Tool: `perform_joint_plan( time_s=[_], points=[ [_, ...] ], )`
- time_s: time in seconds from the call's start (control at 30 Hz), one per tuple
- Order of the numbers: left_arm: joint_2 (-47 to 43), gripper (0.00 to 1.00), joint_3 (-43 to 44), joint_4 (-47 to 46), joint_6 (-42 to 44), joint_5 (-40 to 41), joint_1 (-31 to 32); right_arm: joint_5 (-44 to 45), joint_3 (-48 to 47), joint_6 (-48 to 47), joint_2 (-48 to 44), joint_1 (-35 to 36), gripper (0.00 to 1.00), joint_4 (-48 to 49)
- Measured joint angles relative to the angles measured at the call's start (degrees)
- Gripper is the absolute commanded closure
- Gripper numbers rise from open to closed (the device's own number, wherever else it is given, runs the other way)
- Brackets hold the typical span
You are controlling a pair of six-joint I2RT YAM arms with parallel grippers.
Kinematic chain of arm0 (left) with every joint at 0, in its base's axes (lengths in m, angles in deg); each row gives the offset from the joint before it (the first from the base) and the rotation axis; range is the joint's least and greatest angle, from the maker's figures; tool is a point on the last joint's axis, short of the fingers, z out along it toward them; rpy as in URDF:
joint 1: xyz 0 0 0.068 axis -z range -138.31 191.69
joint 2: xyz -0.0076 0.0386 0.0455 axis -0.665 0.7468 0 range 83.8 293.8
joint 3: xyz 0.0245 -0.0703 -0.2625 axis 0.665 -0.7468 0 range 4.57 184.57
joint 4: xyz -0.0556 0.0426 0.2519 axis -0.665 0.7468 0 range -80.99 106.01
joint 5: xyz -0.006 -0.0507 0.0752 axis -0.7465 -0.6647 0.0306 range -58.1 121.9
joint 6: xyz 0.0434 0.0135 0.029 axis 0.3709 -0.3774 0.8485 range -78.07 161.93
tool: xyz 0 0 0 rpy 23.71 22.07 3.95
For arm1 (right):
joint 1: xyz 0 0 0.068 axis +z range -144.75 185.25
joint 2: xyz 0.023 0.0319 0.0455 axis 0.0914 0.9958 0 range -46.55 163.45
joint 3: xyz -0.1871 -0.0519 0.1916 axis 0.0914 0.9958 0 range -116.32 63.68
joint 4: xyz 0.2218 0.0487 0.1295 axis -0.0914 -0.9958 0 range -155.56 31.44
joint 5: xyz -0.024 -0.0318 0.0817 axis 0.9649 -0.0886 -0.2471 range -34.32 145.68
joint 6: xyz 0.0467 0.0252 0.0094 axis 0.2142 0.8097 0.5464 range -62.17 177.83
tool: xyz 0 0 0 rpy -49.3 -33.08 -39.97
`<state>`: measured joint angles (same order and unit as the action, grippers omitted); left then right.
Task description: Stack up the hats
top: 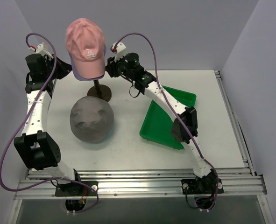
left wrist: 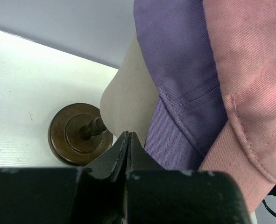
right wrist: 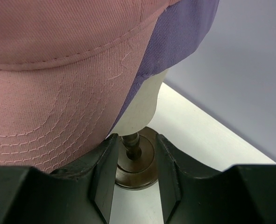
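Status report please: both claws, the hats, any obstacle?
Left claw shut, empty; right claw open, empty. Pink cap over lilac cap on mannequin head. Grey floppy hat on table, nothing on it.

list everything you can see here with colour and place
brown round stand: 1, brown, back centre
cream egg-shaped mannequin head: 1, cream, atop the stand
lilac fabric baseball cap: 1, lilac, on the head
pink fabric baseball cap: 1, pink, over the lilac cap
grey round floppy hat: 1, grey, in front of the stand
green rectangular tray: 1, green, right side
white table: 1, white, beneath everything
left gripper: 1, black, shut, beside the caps
right gripper: 1, black, open, beside the caps
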<state>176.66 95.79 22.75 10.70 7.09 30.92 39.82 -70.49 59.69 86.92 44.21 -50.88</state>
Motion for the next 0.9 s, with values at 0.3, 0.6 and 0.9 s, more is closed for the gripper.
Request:
perform_joint_plan(
  time_s=[0.3, 0.6, 0.9],
  points=[
    [0.0, 0.96, 0.0, 0.3, 0.2, 0.6, 0.2, 0.3, 0.0, -0.1, 0.0, 0.2, 0.66, -1.4],
    [0.1, 0.96, 0.9, 1.1, 0.2, 0.1, 0.2, -0.1, 2.5, 2.1, -3.2, -2.8, 0.66, -5.5],
    [1.4, 0.96, 1.0, 0.6, -0.5, -0.9, 0.2, -0.3, 2.4, 4.0, -6.6, -5.6, 0.66, -2.3]
  ],
)
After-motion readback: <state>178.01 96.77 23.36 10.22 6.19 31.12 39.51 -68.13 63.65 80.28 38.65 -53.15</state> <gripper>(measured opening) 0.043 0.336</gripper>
